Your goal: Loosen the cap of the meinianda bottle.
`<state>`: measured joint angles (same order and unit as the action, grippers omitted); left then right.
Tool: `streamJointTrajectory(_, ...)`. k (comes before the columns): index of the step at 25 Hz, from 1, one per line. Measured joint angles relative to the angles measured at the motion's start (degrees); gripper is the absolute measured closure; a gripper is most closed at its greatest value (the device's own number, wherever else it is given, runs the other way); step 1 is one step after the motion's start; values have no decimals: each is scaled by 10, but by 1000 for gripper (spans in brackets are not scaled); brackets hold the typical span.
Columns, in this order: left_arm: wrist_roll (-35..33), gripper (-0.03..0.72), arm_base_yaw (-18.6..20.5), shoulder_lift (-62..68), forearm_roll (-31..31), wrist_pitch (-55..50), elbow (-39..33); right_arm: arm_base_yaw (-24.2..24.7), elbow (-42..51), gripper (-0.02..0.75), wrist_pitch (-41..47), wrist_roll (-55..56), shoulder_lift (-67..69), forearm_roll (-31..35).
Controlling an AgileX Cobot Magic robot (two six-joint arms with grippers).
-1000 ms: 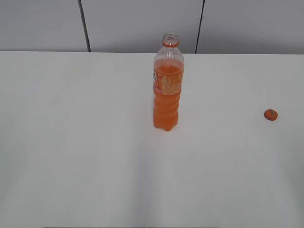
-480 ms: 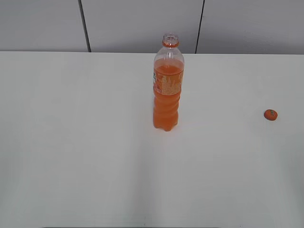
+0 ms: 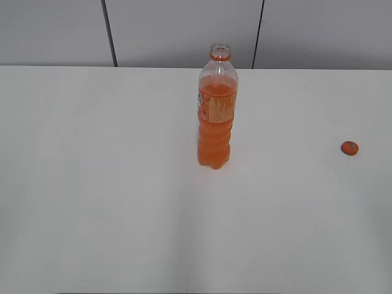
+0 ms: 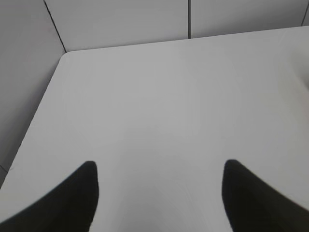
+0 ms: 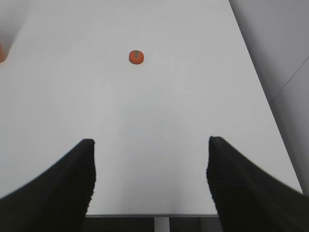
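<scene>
The meinianda bottle [image 3: 215,116] stands upright near the middle of the white table, its neck open with no cap on it. The orange cap [image 3: 349,147] lies on the table far to the bottle's right; it also shows in the right wrist view [image 5: 136,56], well ahead of my right gripper [image 5: 150,145]. That gripper is open and empty near the table's front edge. My left gripper [image 4: 159,166] is open and empty over bare table well short of the far left corner. Neither gripper shows in the exterior view.
The white table [image 3: 92,184] ends at a grey panelled wall [image 3: 177,30] behind the bottle. The table's right edge [image 5: 260,87] and front edge show in the right wrist view. A sliver of the bottle's base [image 5: 1,52] sits at that view's left border.
</scene>
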<state>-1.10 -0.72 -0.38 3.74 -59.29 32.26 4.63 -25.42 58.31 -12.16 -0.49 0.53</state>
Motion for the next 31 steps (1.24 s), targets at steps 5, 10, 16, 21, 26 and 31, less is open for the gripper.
streamJointTrajectory(5, 0, 199, 0, 0, 0, 0, 0, -28, 0, 204, 0, 0, 0, 0)
streamJointTrajectory(10, 0, 200, 0, 0, 0, 0, 0, -45, 0, 204, 0, 0, 0, 0)
streamJointTrajectory(16, 0, 200, 0, 0, 0, 0, 0, -45, 0, 204, 0, 9, 0, 2)
streamJointTrajectory(21, 0, 200, 0, 0, 0, 0, 0, -45, 0, 204, 0, 10, 0, 2)
streamJointTrajectory(26, 0, 200, 0, 0, 0, 0, 0, -45, 0, 204, 0, 10, 0, 2)
streamJointTrajectory(31, 0, 200, 0, 0, 0, 0, 0, -45, 0, 204, 0, 11, 0, 2)
